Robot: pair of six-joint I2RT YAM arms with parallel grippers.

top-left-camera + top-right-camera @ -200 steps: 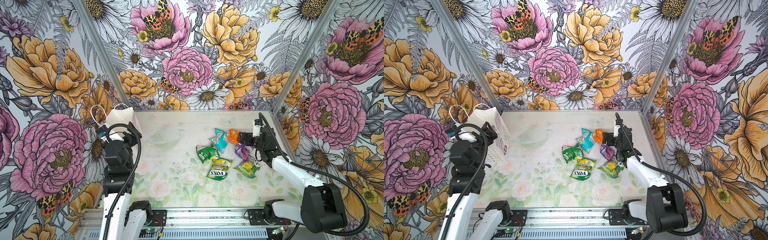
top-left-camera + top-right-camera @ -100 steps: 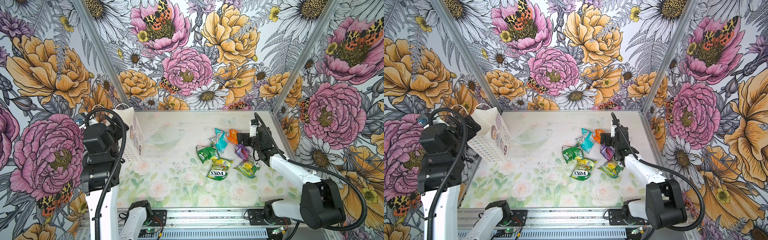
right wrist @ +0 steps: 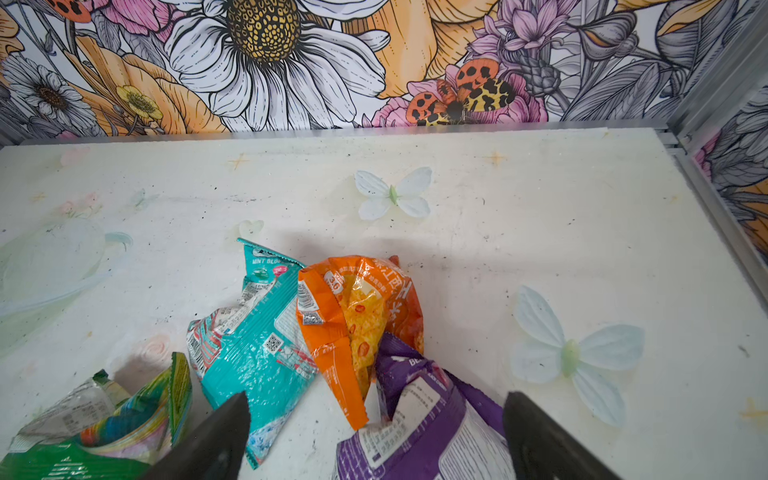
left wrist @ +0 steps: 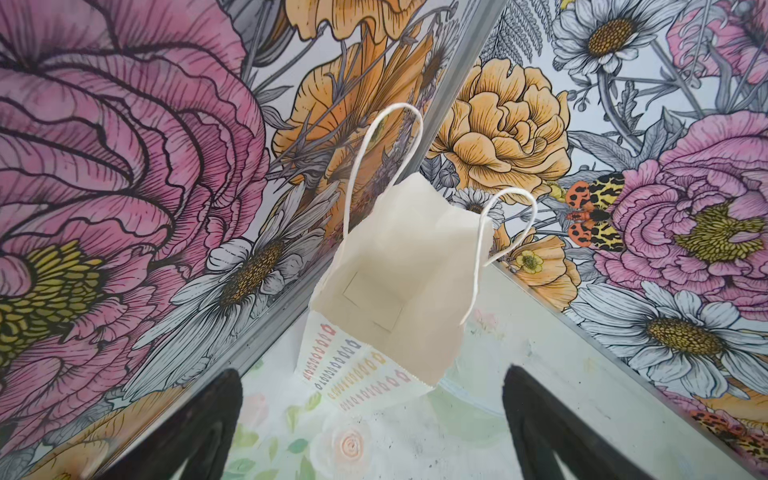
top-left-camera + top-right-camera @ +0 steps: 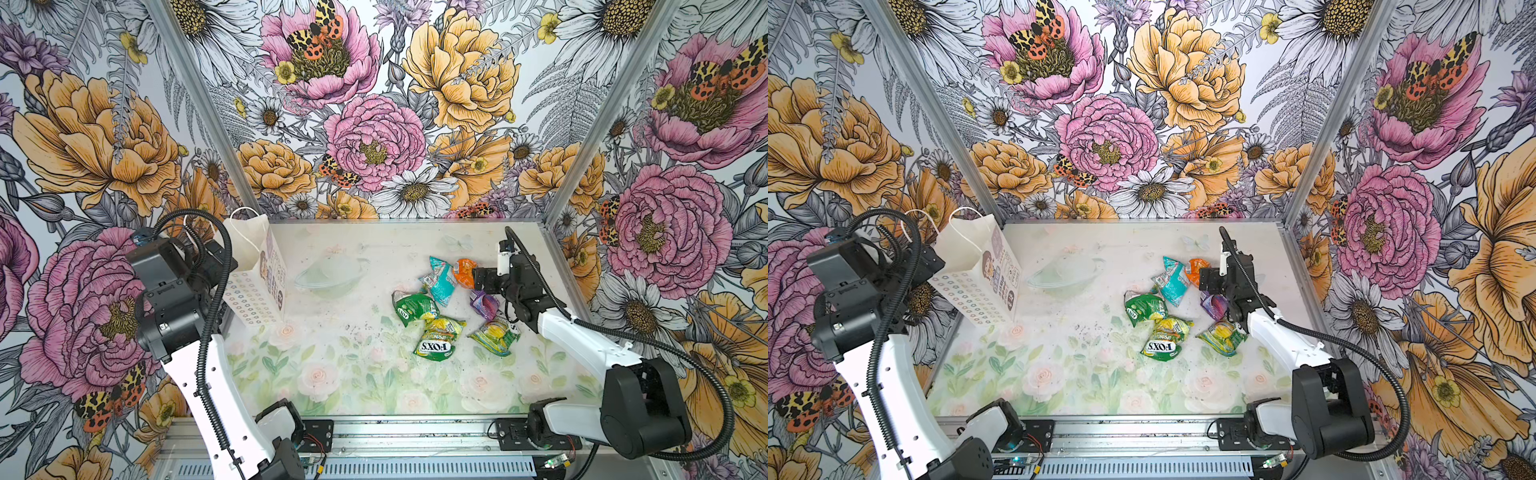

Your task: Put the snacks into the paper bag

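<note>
Right of centre on the table [image 5: 332, 374], your six snacks [image 5: 436, 340] lie bunched; paper bag [image 5: 251, 266] stands far left. Right gripper [image 3: 376, 407] sits wide open over orange packet [image 3: 357, 307] and purple packet [image 3: 424, 415], holding nothing. Left gripper [image 4: 372, 374] wide open, empty, facing bag.

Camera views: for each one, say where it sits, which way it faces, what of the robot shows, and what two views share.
Top views: overhead at the front, looking down on the table; left arm and right arm show.
Left wrist: on the left arm, facing the bag; open left gripper shows.
Right wrist: low over the snacks; open right gripper shows.
Shared: the bag, in top and left wrist views.
</note>
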